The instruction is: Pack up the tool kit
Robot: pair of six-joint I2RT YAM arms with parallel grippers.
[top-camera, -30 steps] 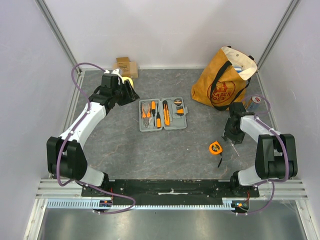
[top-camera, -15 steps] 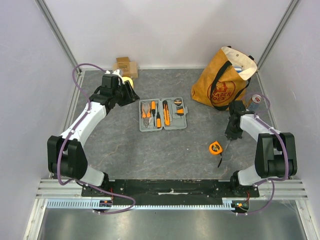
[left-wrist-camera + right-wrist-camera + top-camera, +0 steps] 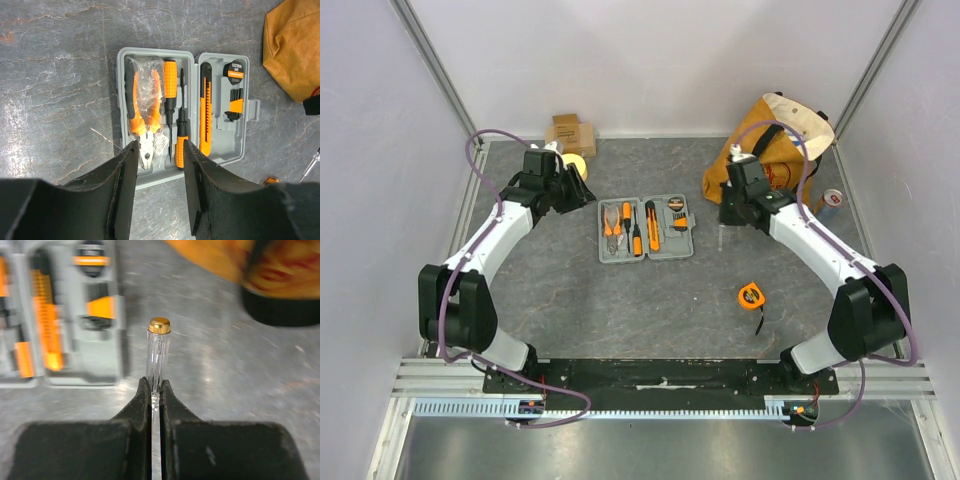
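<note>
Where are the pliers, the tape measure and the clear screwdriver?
pliers (image 3: 146, 134): left wrist view, on the joint.
tape measure (image 3: 751, 296): top external view, on the orange body.
clear screwdriver (image 3: 156, 352): right wrist view, on the clear handle.

We see the grey case lying open and flat near the table's middle. Its left part holds pliers in a clear wrapper and two orange-and-black screwdrivers. Its right part holds an orange utility knife and what we take for a rack of hex keys, too small to be sure. An orange tape measure lies on the table at about four o'clock from the case, apart from it. At three o'clock, just off the case, a clear tester screwdriver with a brass cap is pinched in the right gripper.
</note>
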